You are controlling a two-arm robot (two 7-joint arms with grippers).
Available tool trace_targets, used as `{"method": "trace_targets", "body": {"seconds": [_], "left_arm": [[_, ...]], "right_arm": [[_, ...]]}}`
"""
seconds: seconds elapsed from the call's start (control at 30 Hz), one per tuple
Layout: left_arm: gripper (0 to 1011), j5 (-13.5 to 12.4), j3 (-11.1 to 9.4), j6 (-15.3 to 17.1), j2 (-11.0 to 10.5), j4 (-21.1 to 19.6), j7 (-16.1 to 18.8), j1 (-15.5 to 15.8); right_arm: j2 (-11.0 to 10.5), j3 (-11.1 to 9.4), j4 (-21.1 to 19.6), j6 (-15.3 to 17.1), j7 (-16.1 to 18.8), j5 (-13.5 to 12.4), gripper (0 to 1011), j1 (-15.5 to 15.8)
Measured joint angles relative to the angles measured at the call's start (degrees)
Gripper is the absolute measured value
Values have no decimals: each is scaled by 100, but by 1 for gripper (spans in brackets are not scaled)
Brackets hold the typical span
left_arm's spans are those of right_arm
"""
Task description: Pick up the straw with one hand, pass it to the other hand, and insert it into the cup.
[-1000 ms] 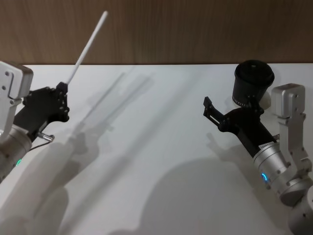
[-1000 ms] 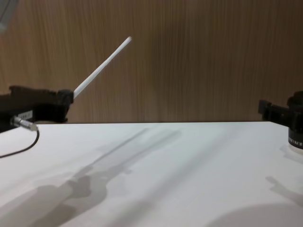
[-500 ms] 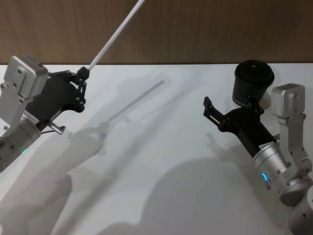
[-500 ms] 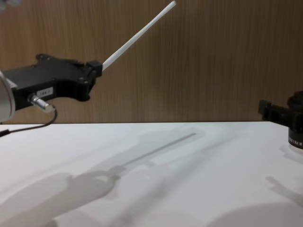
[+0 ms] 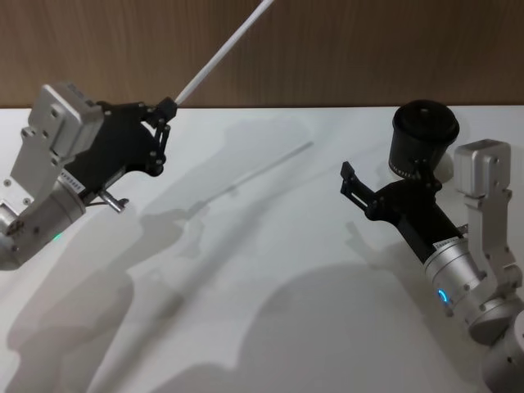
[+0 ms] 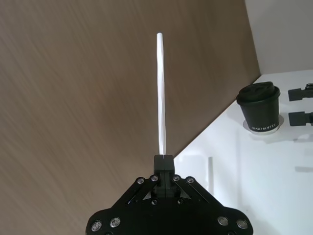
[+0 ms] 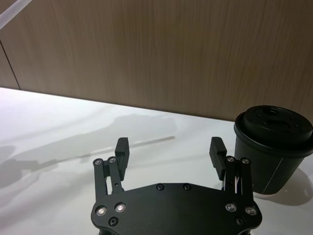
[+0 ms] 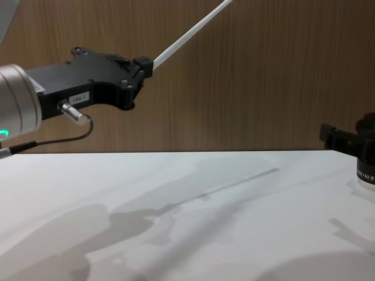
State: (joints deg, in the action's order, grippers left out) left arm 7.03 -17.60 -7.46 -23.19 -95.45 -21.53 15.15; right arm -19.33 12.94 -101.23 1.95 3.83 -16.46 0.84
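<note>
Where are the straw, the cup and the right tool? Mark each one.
straw [image 5: 223, 51], head view, middle of the white shaft.
cup [image 5: 417, 150], head view, dark side wall below the rim.
right tool [image 7: 169, 146], right wrist view, midway between its open fingertips.

**White table against a wood-panelled wall**

A smooth white table [image 5: 270, 246] spreads across the foreground. Soft grey shadows [image 5: 311, 327] lie over it, one of them a thin slanting line [image 5: 270, 167]. Behind the table's far edge stands a brown wood-grain wall [image 5: 344, 49]. A plain white wall [image 6: 281, 34] meets it at a corner.
</note>
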Motion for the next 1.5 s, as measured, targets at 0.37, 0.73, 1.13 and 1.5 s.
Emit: {"method": "trace_targets", "body": {"seconds": [0.37, 0.73, 1.13, 1.5], "left_arm": [[0, -20, -105, -145, 50, 102, -127, 175], [0, -29, -148, -209, 71, 146, -182, 246], [0, -35, -166, -237, 79, 165, -205, 280], [0, -35, -173, -244, 84, 172, -212, 291]], "right_arm": [[0, 0, 0, 0, 0, 0, 1001, 0], [5, -6, 1, 0, 7, -3, 1001, -3], [71, -170, 0, 128, 342, -463, 1001, -139], [124, -395, -32, 644, 785, -1329, 1001, -321]]}}
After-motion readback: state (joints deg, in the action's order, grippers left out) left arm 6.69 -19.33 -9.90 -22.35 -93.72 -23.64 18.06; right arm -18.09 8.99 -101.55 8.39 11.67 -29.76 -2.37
